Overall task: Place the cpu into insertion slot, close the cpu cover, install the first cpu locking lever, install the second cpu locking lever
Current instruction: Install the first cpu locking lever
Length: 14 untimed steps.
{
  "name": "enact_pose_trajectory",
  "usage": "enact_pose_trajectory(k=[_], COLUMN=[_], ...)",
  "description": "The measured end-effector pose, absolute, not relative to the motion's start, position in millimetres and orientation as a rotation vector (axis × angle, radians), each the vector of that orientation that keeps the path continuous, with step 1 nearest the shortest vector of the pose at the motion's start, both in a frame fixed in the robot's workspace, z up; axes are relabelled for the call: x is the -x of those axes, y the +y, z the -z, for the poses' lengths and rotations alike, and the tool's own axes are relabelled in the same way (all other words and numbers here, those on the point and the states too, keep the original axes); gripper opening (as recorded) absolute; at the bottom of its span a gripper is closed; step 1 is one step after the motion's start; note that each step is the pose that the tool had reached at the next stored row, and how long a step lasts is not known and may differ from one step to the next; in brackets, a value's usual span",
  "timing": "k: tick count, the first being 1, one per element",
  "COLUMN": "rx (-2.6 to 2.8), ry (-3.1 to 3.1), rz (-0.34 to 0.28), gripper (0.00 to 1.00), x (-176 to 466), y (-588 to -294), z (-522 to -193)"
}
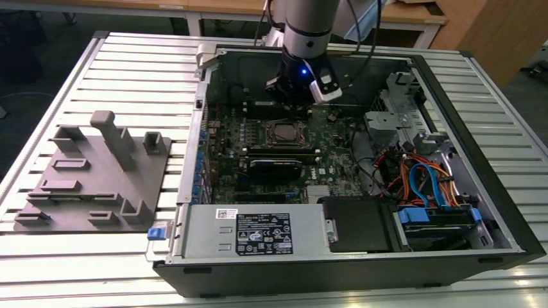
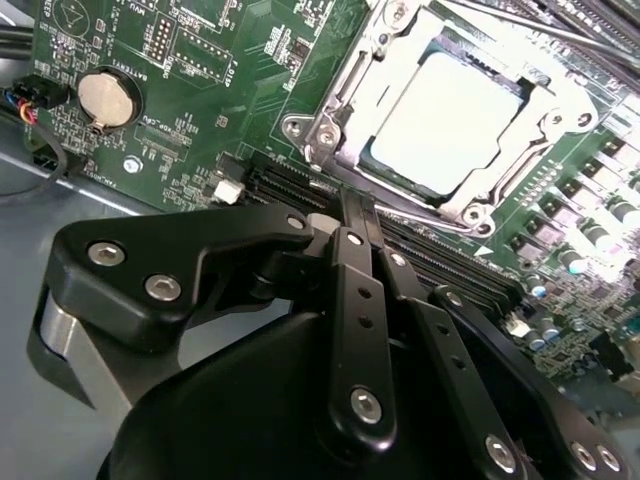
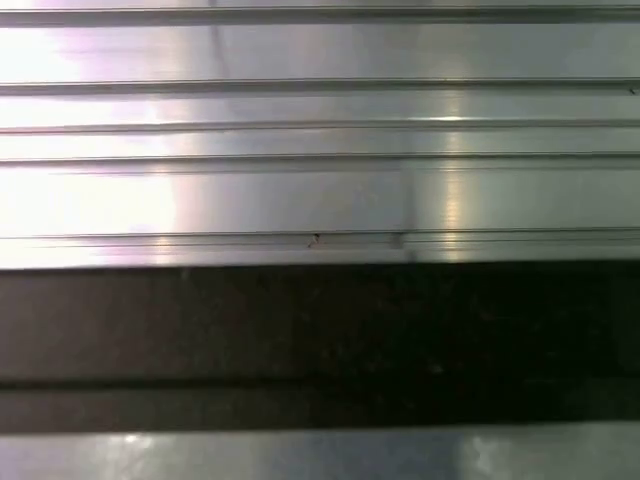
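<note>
Exterior view: slatted tabletop [image 1: 102,64] bearing computer case [image 1: 342,273] and grey fixture plate [image 1: 86,183], arm [image 1: 306,32] just beyond insertion slot [image 1: 283,133]; second wrist view: pincer [image 2: 352,210] together, near cpu [image 2: 445,120] framed by cpu cover [image 2: 372,85]; first wrist view: silvery slats [image 3: 320,150] above dark band [image 3: 320,340]

cpu [image 2: 450,120]: dull silver metal top, matt, pale under glare. cpu cover [image 2: 545,140]: bright silvery metal, glossy. motherboard [image 2: 200,60]: green, lacquered sheen. coin cell [image 2: 105,97]: polished metal. gripper [image 2: 355,215]: black, smooth, semi-gloss, shiny steel screws. table [image 1: 128,70]: ribbed aluminium, brushed sheen. fixture block [image 1: 94,186], exterior view's left: matt grey plastic. power-supply box [image 1: 201,240]: grey sheet metal, paper label.
</note>
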<state>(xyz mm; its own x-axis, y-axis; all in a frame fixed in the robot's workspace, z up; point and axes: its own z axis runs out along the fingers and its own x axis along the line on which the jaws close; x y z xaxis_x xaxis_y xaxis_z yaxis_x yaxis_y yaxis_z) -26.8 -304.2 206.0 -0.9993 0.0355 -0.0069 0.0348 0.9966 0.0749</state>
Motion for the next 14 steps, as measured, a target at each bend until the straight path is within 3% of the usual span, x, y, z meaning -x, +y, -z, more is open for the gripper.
enact_pose_trajectory(k=[14], rx=[-0.067], ry=[3.13], rz=[-0.117], gripper=[0.1], x=[25.3], y=[-304.3], z=[-199.8])
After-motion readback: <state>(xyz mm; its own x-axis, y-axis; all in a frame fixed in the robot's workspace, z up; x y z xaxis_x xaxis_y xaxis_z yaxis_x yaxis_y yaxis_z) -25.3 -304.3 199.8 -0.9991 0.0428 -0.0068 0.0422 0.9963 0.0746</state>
